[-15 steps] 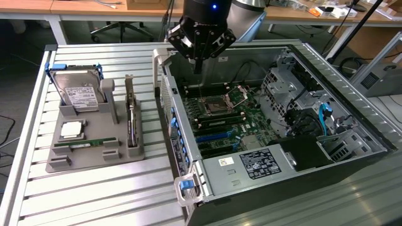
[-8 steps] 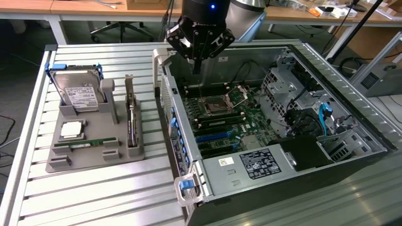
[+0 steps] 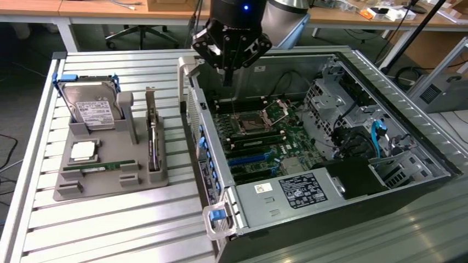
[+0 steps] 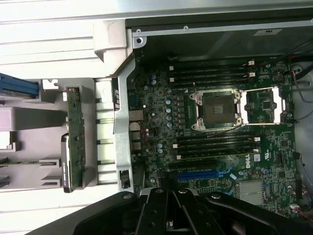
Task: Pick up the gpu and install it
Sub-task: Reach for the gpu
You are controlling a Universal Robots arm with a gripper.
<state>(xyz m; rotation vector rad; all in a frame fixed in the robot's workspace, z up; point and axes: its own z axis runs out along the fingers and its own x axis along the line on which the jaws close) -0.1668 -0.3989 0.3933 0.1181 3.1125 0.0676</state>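
Exterior view first: you see the gripper [image 3: 228,76] hanging over the far corner of the open case [image 3: 409,109], its fingers pinched together and holding nothing. The gpu [image 3: 152,139] stands on edge in the grey holder [image 3: 109,183], outside the case on the exterior view's left and well apart from the gripper. In the same holder you have the hard drive [image 3: 91,109] propped upright at the far end and the RAM stick [image 3: 98,165] standing on its long edge nearer the front. The holder sits on the slatted table [image 3: 109,230], beside the case. Inside the case, the motherboard [image 3: 292,137] lies flat with the CPU socket [image 3: 252,121] near its middle, and the power supply [image 3: 296,192] sits at the near end.

Wrist view: you look down past the closed fingers of the gripper [image 4: 168,196] onto the motherboard [image 4: 156,122], with the CPU socket [image 4: 217,110] and 1 blue slot [image 4: 200,174] showing. The gpu [image 4: 74,132] appears edge-on in the holder [image 4: 29,122], just outside the wall of the case [image 4: 122,122], and nothing touches it.
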